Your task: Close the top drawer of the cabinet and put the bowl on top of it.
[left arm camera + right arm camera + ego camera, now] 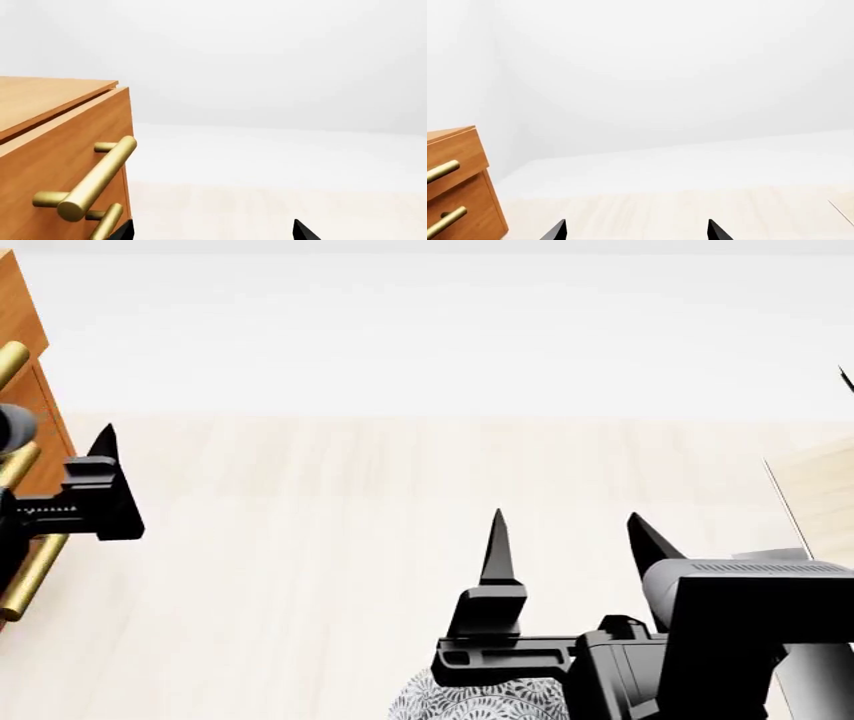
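Cabinet (40,150) sits at head view's left edge, top drawer (67,145) front proud of the carcass. Right gripper (567,530) jaws spread, empty, above the bowl (474,702). Left gripper (210,232) spread, beside the drawer handle (93,180).

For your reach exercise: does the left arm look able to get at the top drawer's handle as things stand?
Probably yes. The left pincer is open beside the handle on the top drawer, with nothing visible between them. How far apart they are can't be judged.
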Motion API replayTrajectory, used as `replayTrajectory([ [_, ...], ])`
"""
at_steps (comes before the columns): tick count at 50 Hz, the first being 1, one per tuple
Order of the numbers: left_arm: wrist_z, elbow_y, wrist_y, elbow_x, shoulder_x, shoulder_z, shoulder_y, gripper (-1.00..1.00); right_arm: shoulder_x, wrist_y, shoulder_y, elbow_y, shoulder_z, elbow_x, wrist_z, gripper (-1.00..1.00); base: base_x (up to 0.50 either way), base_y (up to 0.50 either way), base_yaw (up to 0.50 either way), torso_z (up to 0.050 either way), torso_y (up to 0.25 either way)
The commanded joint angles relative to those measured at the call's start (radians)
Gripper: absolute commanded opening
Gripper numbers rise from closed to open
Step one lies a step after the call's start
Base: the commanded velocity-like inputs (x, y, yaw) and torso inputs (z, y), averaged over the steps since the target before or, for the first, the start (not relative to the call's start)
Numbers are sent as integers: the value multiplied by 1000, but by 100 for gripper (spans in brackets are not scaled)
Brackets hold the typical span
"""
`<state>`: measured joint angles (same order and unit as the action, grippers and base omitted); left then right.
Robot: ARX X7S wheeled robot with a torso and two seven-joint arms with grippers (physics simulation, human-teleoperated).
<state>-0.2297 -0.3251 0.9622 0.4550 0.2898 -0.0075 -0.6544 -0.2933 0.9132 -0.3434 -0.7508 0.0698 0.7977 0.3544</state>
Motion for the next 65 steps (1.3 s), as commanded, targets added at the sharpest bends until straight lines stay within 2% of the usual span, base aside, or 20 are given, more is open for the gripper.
replayTrajectory([
  [1,-7,-1,-5,-3,18,-11,8,100,-2,-12,2,10,-10,-3,0,100,0,0,0,0,0],
  [18,-11,14,-19,-12,41,-17,16,100,-8,-18,9,1,-19,3,9,100,0,0,0,0,0],
  [65,-37,241,-156,-100,60,0,-44,100,-24,-66,18,46,-49,-14,1,100,0,0,0,0,0],
])
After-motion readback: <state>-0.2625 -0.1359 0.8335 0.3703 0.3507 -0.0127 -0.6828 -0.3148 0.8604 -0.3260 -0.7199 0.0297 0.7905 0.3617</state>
